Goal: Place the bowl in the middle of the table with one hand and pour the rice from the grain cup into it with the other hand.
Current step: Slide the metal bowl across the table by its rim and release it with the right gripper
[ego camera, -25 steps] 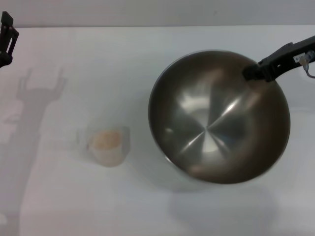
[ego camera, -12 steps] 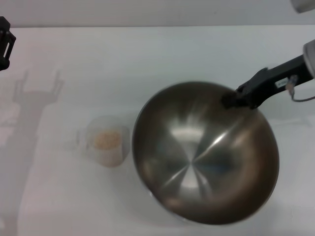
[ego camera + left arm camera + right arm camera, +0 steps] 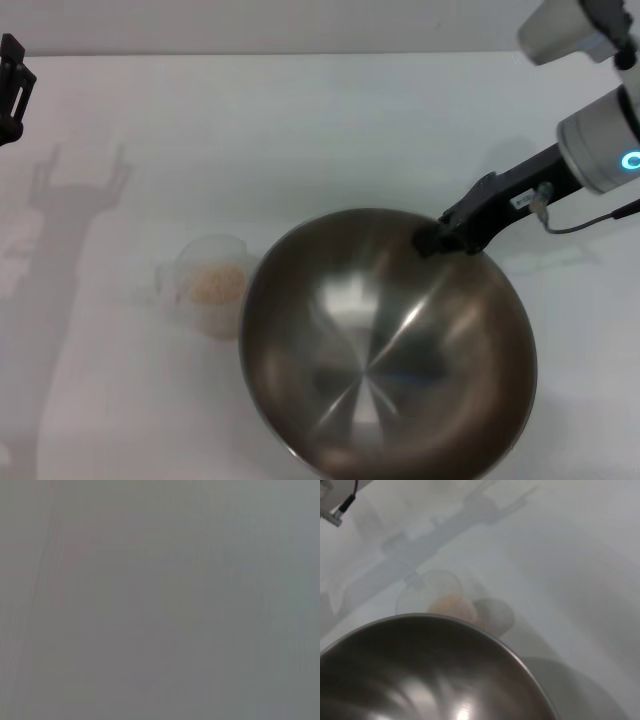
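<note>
The large steel bowl (image 3: pixel 385 345) fills the near middle of the white table (image 3: pixel 300 120). My right gripper (image 3: pixel 440 238) is shut on the bowl's far right rim and seems to hold it just above the table. The bowl also fills the lower left of the right wrist view (image 3: pixel 420 680). The small clear grain cup (image 3: pixel 208 285) stands just left of the bowl with pale rice (image 3: pixel 215 284) inside. The right wrist view shows the cup (image 3: pixel 427 592) and the rice (image 3: pixel 452 605) beyond the rim. My left gripper (image 3: pixel 10 85) is parked at the far left edge; its shadow shows two spread fingers.
The left arm's shadow (image 3: pixel 80 175) lies on the table's left side. The table's far edge (image 3: pixel 320 53) runs along the top of the head view. The left wrist view shows only plain grey.
My right gripper has carried the bowl nearer and leftward, toward the table's middle. Its rim now sits right next to the grain cup. The left arm and the cup have not moved.
</note>
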Tool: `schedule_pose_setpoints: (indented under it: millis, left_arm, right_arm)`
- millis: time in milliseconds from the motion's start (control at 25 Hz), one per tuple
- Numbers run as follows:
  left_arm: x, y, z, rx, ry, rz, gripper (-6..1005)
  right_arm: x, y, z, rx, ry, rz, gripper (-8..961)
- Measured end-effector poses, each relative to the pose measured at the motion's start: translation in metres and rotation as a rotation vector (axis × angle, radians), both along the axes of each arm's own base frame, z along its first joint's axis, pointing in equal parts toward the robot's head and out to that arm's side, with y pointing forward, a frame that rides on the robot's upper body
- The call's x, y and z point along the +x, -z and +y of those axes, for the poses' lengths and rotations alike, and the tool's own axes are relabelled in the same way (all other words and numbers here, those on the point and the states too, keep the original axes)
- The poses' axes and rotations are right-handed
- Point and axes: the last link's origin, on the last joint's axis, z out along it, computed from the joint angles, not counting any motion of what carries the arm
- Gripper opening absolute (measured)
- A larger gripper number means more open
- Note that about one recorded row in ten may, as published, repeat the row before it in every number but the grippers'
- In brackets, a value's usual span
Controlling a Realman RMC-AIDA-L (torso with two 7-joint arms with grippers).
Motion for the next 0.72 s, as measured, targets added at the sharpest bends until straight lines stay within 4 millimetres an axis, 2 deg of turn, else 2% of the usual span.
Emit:
schedule_pose_setpoints:
  millis: [160, 720]
  left_arm:
    - [0.001, 0.001, 0.0, -0.004, 0.004, 0.001, 780]
    - [0.004, 0.003, -0.002, -0.01, 0.018, -0.002, 776]
  right_arm:
    - [-0.001, 0.009, 0.001, -0.014, -0.012, -0.029, 22]
    - [0.001, 0.015, 0.002, -0.015, 0.018, -0.068, 51]
